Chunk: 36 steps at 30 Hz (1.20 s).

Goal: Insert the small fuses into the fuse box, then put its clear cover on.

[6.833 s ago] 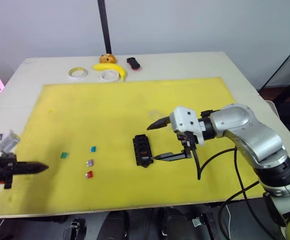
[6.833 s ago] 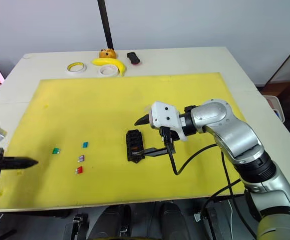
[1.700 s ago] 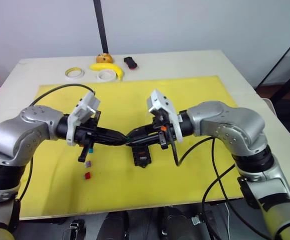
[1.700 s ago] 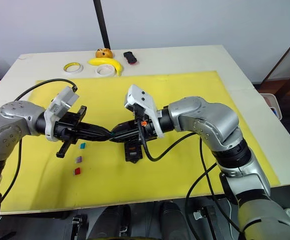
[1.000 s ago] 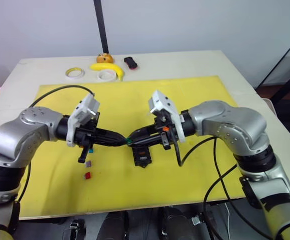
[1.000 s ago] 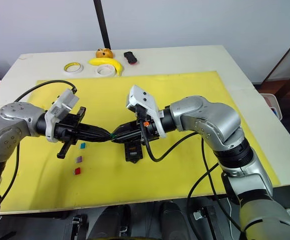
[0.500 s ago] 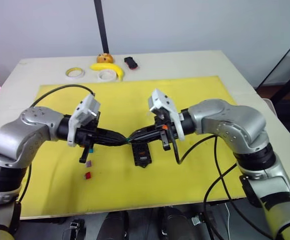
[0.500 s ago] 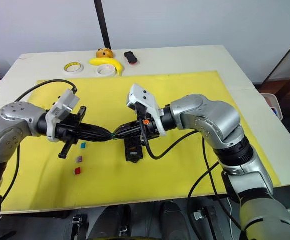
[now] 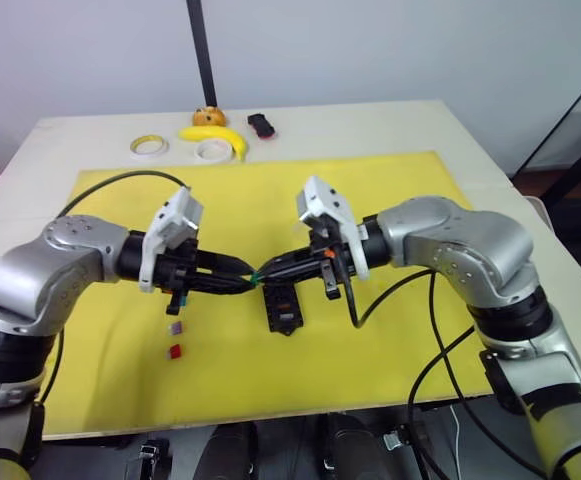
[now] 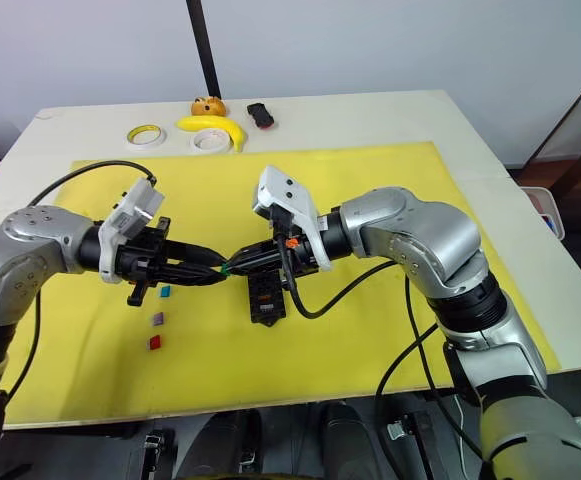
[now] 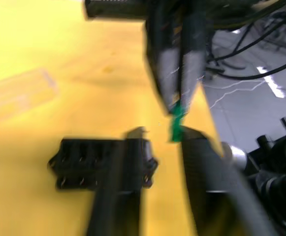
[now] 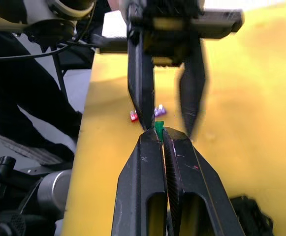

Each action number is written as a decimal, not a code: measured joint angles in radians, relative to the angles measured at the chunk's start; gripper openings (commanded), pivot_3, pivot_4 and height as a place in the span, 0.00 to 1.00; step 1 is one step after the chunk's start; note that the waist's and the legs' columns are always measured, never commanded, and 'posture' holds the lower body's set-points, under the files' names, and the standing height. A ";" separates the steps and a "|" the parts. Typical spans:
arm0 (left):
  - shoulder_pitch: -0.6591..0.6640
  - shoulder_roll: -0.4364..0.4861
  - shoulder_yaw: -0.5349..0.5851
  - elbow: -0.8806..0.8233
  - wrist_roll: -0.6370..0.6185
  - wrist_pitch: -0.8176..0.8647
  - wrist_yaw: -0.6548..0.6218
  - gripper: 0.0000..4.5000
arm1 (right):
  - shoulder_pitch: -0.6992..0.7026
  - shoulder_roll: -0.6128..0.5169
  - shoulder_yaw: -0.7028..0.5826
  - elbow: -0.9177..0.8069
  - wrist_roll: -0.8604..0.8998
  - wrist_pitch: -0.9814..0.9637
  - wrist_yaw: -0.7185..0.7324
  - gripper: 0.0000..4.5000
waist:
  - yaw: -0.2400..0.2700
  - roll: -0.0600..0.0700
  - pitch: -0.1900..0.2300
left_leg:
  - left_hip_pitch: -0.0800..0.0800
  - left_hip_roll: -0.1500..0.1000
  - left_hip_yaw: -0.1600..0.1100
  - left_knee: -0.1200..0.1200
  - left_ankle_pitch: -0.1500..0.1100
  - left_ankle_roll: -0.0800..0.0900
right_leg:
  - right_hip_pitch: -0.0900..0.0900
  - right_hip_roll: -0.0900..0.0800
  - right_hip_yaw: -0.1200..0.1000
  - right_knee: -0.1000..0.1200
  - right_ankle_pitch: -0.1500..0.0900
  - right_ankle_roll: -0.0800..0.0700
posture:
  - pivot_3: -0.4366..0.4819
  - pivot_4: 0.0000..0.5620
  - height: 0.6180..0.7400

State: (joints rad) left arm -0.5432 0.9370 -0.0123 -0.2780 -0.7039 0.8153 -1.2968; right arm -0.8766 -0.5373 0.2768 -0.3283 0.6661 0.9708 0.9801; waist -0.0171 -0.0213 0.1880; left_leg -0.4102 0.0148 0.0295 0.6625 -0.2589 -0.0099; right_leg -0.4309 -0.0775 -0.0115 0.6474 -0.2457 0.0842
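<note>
1. Right hand is clenched on the teal fuse, which pokes out from between its closed fingertips; in the left eye view this hand sits at frame centre, above the mat
2. Left hand meets it tip to tip at frame centre; its fingers are spread apart, released, one fingertip touching or just beside the teal fuse, the other apart from it
3. In the left wrist view the teal fuse hangs from the right hand's tips, just beside the left hand's far finger
4. Box lies on the mat just below the meeting hands, a little right of centre, with at least one amber fuse seated in it
5. Blue fuse, purple fuse and red fuse lie loose on the mat in the left half of the frame, under the left forearm, well apart from the box
6. Cover lies flat on the mat, near the box but not on it
7. Along the counter at upper left of centre sit two tape rolls, a banana, an orange toy and a black-and-red object
</note>
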 measured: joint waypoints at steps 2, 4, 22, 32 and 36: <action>0.031 0.032 0.018 0.000 0.008 -0.011 -0.006 0.86 | 0.034 0.001 -0.010 0.000 -0.017 -0.053 0.004 0.00 | 0.001 0.000 0.000 | 0.000 0.000 0.000 0.000 0.000 0.000 | 0.000 0.000 0.000 0.000 0.000 0.000 | 0.48 0.27 1.00; 0.062 0.051 0.039 0.005 0.019 -0.023 -0.007 0.99 | 0.092 0.000 -0.012 0.013 -0.039 -0.118 0.017 0.00 | 0.003 0.000 0.000 | 0.000 0.000 0.000 0.000 0.000 0.000 | 0.000 0.000 0.000 0.000 0.000 0.000 | 0.48 0.27 1.00; 0.158 0.001 0.037 -0.043 0.050 -0.088 0.079 0.99 | 0.338 0.094 -0.125 0.252 -0.086 -0.446 0.140 0.00 | 0.004 0.000 0.000 | 0.001 0.000 0.000 0.001 0.000 0.000 | 0.001 0.000 0.000 0.000 0.000 0.000 | 0.48 0.27 1.00; 0.187 -0.030 0.022 -0.071 0.064 -0.111 0.100 0.99 | 0.333 0.134 -0.077 0.327 -0.137 -0.504 0.193 0.00 | 0.005 0.000 0.000 | 0.001 0.000 0.000 0.001 0.000 0.000 | 0.001 0.000 0.000 0.000 0.000 0.000 | 0.48 0.27 1.00; 0.178 -0.060 0.032 -0.085 0.031 -0.099 0.119 0.99 | 0.300 0.133 -0.126 0.238 0.001 -0.326 0.166 0.00 | 0.005 0.000 0.000 | 0.001 0.001 0.000 0.002 0.000 0.000 | 0.002 0.000 0.000 0.000 0.000 0.000 | 0.48 0.27 1.00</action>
State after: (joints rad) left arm -0.3652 0.8769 0.0193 -0.3629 -0.6730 0.7164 -1.1778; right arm -0.5765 -0.4042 0.1513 -0.0906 0.6669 0.6444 1.1460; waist -0.0119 -0.0209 0.1884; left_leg -0.4096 0.0157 0.0291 0.6640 -0.2589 -0.0099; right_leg -0.4293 -0.0776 -0.0112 0.6478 -0.2454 0.0846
